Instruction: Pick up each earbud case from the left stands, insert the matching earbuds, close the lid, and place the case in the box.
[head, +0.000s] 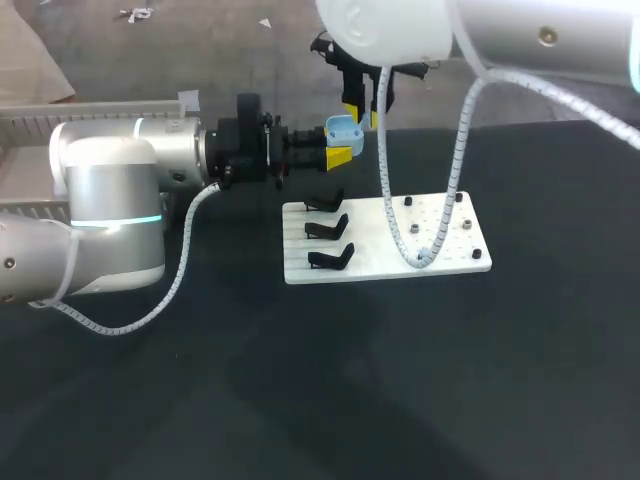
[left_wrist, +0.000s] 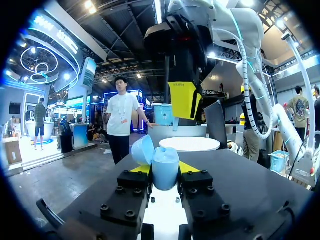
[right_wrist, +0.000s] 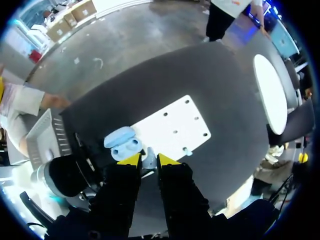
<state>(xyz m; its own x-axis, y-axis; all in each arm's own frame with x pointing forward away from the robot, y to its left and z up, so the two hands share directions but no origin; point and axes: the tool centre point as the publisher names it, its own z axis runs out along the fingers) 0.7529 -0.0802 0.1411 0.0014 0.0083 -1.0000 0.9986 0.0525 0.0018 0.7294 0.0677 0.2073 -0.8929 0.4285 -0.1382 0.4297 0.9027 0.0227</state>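
Seen from above, the left pincer comes in level from the left and pinches a light blue earbud case in the air, just past the far edge of a white board that lies on the dark tabletop. The right pincer hangs directly over the case, pointing down. Three black stands sit in a row on the board's left part, and small dark pegs dot its right part. The left wrist view adds the grip itself: both yellow tips press the case's lower shell from two sides, the lid is swung open and leans off to one side, and the right pincer is close above. The right wrist view looks into the case, which lies open just ahead of that pincer with two oval hollows showing. The right pincer pinches a small light blue thing.
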